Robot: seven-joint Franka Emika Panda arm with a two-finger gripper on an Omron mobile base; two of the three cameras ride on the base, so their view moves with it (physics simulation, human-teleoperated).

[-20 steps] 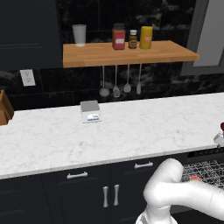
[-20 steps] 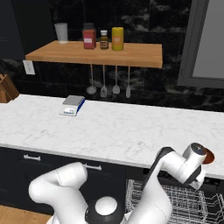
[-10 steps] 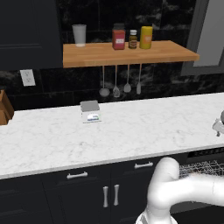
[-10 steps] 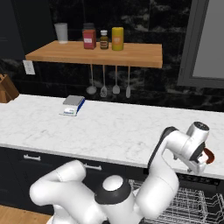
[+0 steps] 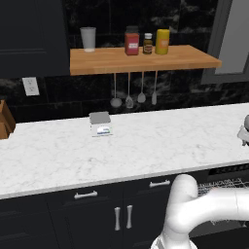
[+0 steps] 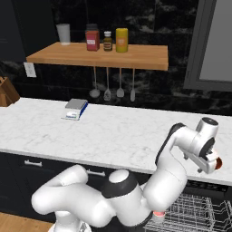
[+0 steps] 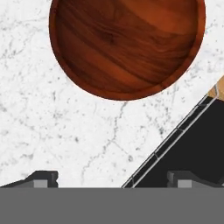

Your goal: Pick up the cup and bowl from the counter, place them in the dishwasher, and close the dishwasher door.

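A round brown wooden bowl (image 7: pixel 127 43) sits on the white marble counter (image 7: pixel 57 131), right ahead of my gripper (image 7: pixel 114 179) in the hand view. The two dark fingertips (image 7: pixel 41 177) stand wide apart with nothing between them, so the gripper is open and short of the bowl. From the right base view the hand (image 6: pixel 209 159) hovers over the counter's right end, and a sliver of the bowl (image 6: pixel 219 162) peeks out behind it. Below that end the dishwasher is open, with its wire rack (image 6: pixel 195 217) showing. The cup is in the rack.
A small grey scale (image 5: pixel 100 123) lies mid-counter, and a knife block (image 5: pixel 6 121) stands at the far left. A wooden wall shelf (image 5: pixel 141 58) carries a pale tumbler and several jars, with utensils hanging beneath. Dark handled cabinets (image 5: pixel 121 216) sit under the counter.
The arm has risen from down beside the dishwasher rack to the counter's right end. The hand now hangs over the bowl and covers most of it.
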